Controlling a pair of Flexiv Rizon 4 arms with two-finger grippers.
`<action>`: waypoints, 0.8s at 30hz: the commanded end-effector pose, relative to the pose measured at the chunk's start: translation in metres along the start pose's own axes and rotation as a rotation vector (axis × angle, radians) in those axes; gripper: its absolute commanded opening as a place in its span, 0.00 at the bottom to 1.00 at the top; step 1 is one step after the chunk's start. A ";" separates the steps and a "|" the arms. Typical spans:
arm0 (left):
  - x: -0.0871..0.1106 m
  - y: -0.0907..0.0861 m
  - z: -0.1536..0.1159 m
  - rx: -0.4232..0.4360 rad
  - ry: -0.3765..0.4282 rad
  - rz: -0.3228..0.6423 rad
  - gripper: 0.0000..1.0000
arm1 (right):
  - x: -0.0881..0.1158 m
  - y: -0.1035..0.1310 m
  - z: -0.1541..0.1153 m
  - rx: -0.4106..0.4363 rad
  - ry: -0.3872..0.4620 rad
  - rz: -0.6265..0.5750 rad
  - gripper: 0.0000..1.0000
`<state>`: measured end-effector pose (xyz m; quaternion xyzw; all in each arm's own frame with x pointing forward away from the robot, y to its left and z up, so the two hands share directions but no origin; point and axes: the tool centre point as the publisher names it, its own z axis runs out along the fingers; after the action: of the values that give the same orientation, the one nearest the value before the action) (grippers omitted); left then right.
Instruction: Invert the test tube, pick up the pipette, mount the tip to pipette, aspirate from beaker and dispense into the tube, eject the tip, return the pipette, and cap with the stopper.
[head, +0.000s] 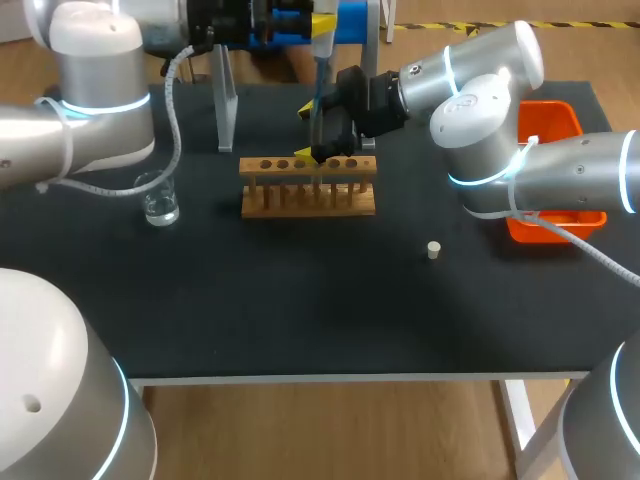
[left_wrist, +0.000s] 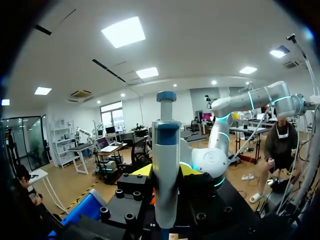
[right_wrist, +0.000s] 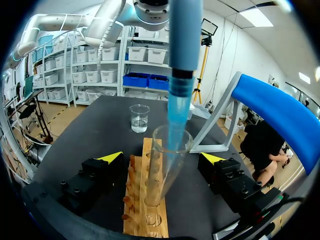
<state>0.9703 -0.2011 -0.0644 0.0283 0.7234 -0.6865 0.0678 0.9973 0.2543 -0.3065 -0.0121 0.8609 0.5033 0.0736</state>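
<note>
A black desk (head: 300, 300) with a pale front edge carries everything in play. Near its middle stands a wooden rack (head: 308, 200) with a row of holes along its top. A test tube (right_wrist: 167, 150) sits upright in one of those holes, mouth up. The right arm (head: 480, 110) comes in from the right and sets the right hand (right_wrist: 161, 157) over the rack. Its yellow-tipped fingers are spread wide, one on each side of the rack, and neither touches the tube between them. The left arm (head: 90, 100) comes in from the left and crosses the back of the desk. The left hand (left_wrist: 165, 172) is closed narrowly around the white body of the pipette (left_wrist: 165, 150), which hangs upright with its blue plunger end on top. The pipette's translucent blue tip (right_wrist: 175, 125) reaches down into the mouth of the test tube. The beaker (head: 160, 200), holding a little clear liquid, stands on the desk well to the left of the rack. The small pale stopper (head: 433, 250) lies alone on the bare surface, right of the rack and nearer the front edge. A stand (head: 226, 100) with pale legs and a blue bar rises at the back of the desk behind the rack. An orange bin (head: 550, 120) sits near the right edge, partly hidden by the right arm.
</note>
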 end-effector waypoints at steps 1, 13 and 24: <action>-0.001 0.003 0.002 0.002 -0.002 0.001 0.00 | 0.000 0.000 0.000 0.002 0.000 0.000 1.00; 0.001 0.008 0.003 0.004 -0.011 0.007 0.00 | 0.000 0.000 0.000 0.002 0.000 0.000 1.00; -0.001 0.013 0.000 0.001 -0.015 0.009 0.00 | 0.000 0.000 0.000 0.002 0.000 0.000 1.00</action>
<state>0.9726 -0.2013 -0.0763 0.0262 0.7228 -0.6864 0.0758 0.9973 0.2543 -0.3065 -0.0121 0.8609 0.5033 0.0736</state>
